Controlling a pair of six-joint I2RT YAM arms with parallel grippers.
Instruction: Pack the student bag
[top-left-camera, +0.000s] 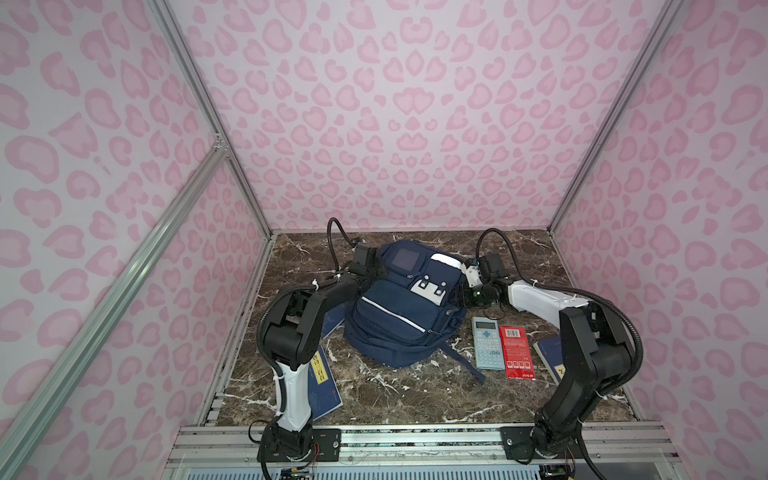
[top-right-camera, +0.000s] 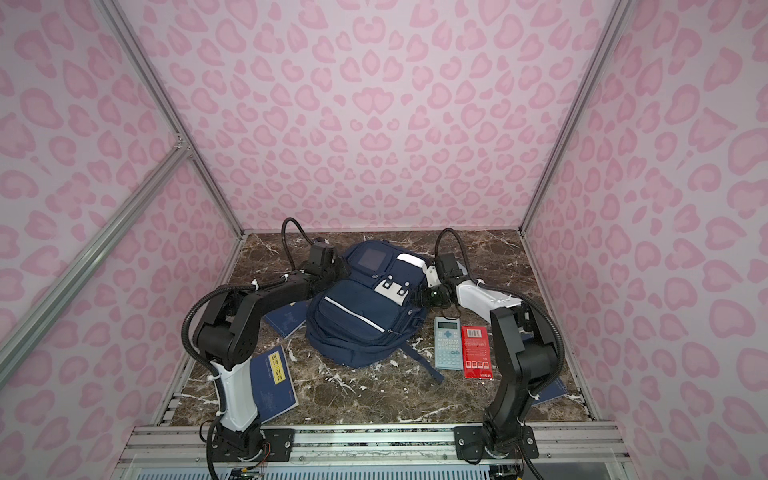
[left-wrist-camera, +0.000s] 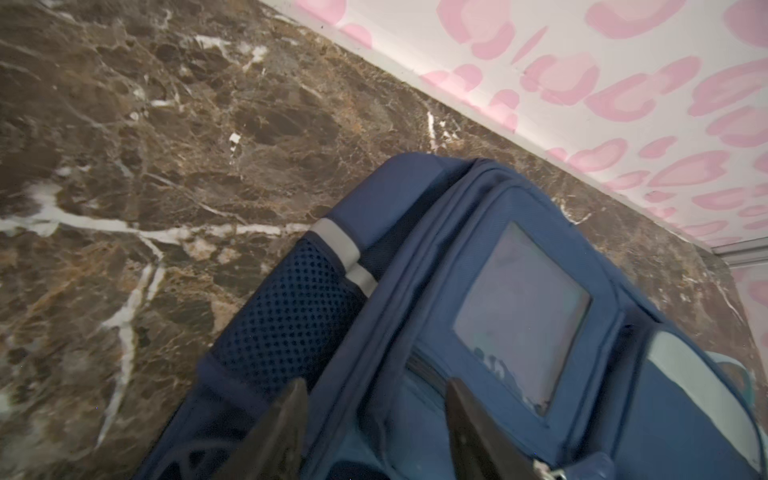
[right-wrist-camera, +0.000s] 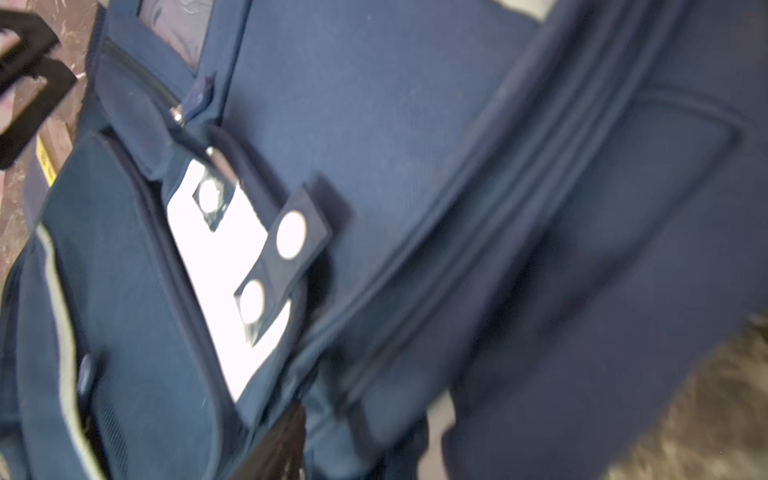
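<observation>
Left gripper: nearest our left wrist camera. We see its two dark fingers standing apart, released, with the zipped edge of the bag lying between them and nothing pinched.
Right gripper: close against the bag's right side in both top views. Our right wrist view is blurred and shows only one dark finger, so we cannot tell whether it is spread or clenched.
Place of bag: lying front up on the table, mid-table towards the back wall, between both grippers.
Left wrist alone: we get the clear window pocket and a mesh strap close up, with bare marble beside them.
Right wrist alone: we get the white patch close up, with round pale dots on dark tabs.
Top views alone: a calculator and a red packet lie just beside each other, right of the bag and near the right arm.
Books: one with a yellow label lies front left, partly under the left arm. A second sits just beside the bag's left edge. A third on the right is mostly hidden by the right arm.
</observation>
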